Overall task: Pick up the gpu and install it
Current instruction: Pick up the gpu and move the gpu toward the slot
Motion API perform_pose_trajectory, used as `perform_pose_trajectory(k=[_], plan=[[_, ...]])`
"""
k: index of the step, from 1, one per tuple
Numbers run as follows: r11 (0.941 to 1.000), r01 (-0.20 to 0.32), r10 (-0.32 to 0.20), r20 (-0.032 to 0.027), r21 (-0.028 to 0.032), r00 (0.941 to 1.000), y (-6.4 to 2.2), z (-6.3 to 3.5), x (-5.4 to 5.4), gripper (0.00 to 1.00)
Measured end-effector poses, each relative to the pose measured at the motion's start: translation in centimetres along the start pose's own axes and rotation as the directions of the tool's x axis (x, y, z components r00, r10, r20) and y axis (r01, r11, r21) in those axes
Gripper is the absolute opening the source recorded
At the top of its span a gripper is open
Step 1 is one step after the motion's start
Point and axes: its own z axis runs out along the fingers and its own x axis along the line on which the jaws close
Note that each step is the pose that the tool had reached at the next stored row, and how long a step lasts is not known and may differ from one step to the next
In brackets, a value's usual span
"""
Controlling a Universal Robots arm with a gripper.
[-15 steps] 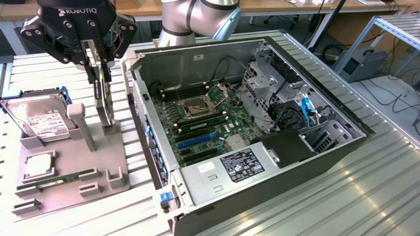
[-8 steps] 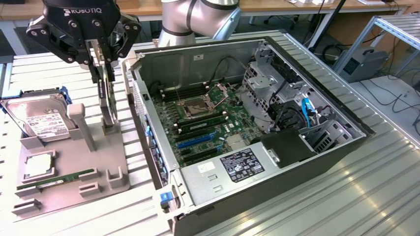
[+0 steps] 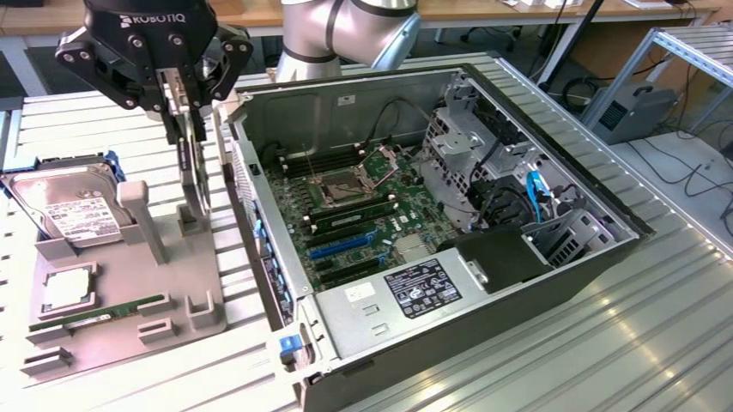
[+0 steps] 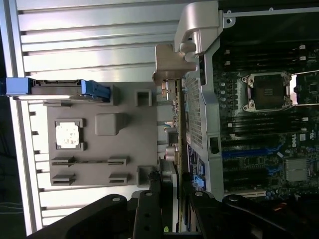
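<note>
The claw (image 3: pixel 181 101) stood about half closed, its two fingers pressed against either side of the gpu (image 3: pixel 192 172) at the card's upper edge, gripping it. In the exterior view this pair sat toward ten o'clock. The gpu hung upright and edge-on, its lower edge in the air, clear of the slotted posts of the grey fixture (image 3: pixel 132 330).

On the fixture lay a hard drive (image 3: pixel 71 215) at nine o'clock, a processor chip (image 3: pixel 67 287) and a green memory stick (image 3: pixel 98 313) toward eight o'clock. The open computer case (image 3: pixel 538 292) lay just beside the fixture on the ribbed worktop (image 3: pixel 653 343), its motherboard (image 3: pixel 355 219) exposed.

In the wrist view the gpu (image 4: pixel 175 129) ran between fixture and case, with the claw (image 4: pixel 174 211) clamped on it.
</note>
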Motion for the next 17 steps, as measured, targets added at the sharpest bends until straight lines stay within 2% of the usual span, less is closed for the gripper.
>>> perform_pose_trajectory(k=[17], plan=[[1.0,0.0,0.0,0.0,0.0,1.0,0.06,0.03,-0.79,0.27]])
